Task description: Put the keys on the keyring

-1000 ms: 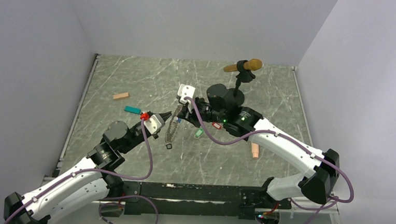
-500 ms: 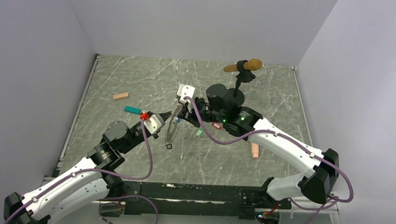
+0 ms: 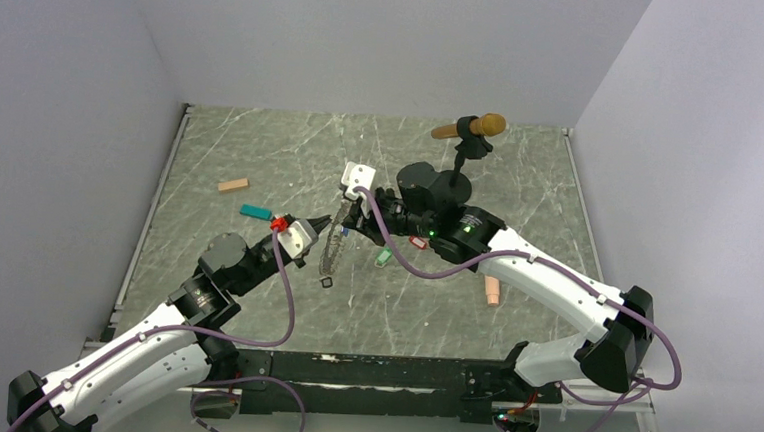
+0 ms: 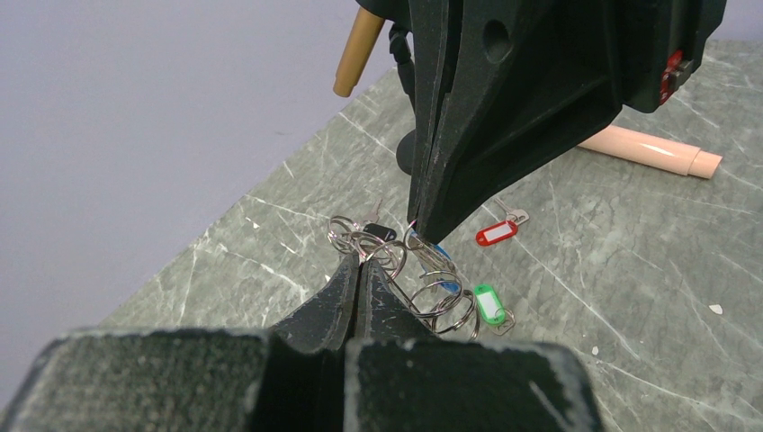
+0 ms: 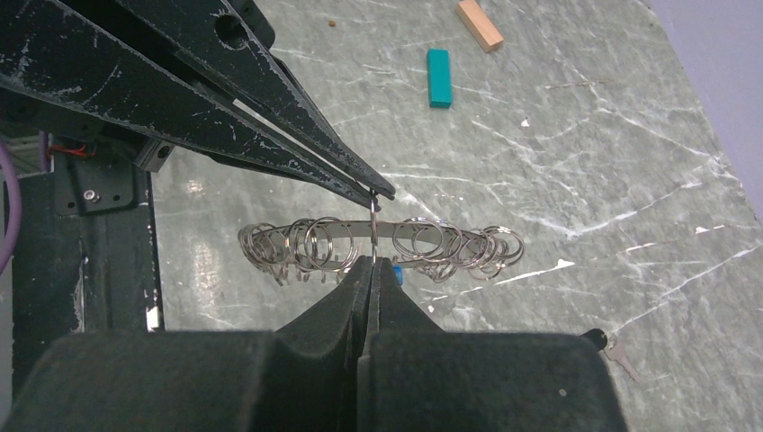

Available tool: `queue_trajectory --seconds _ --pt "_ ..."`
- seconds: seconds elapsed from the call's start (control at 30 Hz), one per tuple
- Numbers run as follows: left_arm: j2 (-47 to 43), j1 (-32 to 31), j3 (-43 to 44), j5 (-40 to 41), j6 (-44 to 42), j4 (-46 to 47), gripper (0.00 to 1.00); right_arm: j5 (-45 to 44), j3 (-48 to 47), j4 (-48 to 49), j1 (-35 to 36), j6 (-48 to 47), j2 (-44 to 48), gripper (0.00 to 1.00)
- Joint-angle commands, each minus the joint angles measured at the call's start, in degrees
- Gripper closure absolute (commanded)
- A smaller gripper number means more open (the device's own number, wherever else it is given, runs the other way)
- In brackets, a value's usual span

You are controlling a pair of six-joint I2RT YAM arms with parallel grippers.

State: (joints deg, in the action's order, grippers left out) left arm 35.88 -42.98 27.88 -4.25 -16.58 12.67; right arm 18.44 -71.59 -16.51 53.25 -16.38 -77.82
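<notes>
The keyring point(image 3: 333, 250), a chain of metal rings, hangs off the table between the two grippers and shows as a row of rings point(image 5: 315, 241) in the right wrist view. My left gripper point(image 3: 331, 220) is shut on a ring at its top point(image 4: 362, 256). My right gripper point(image 3: 346, 217) is shut on a thin ring of the same chain point(image 5: 372, 263). The blue-tagged key point(image 4: 440, 258) sits just beside the right fingertips; I cannot tell whether it is linked on. The green-tagged key point(image 4: 487, 302) and the red-tagged key point(image 4: 497, 233) lie on the table.
A black round-based stand point(image 3: 453, 185) with a wooden handle point(image 3: 472, 127) rises behind the right arm. A peach cylinder point(image 3: 492, 290) lies at the right. A teal block point(image 3: 255, 211) and a wooden block point(image 3: 233, 184) lie at the left. A black-tagged key rests on the table.
</notes>
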Motion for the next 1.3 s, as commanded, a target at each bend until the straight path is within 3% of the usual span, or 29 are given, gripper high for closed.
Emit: queue_trajectory --seconds 0.0,1.27 --pt "-0.57 -0.40 1.65 -2.97 1.90 3.95 1.00 -0.66 -0.56 3.80 0.45 1.31 -0.43 1.00" --pt "1.07 -0.42 3.17 -4.79 1.81 1.72 1.00 1.27 -0.39 2.83 0.62 -2.27 -0.32 1.00"
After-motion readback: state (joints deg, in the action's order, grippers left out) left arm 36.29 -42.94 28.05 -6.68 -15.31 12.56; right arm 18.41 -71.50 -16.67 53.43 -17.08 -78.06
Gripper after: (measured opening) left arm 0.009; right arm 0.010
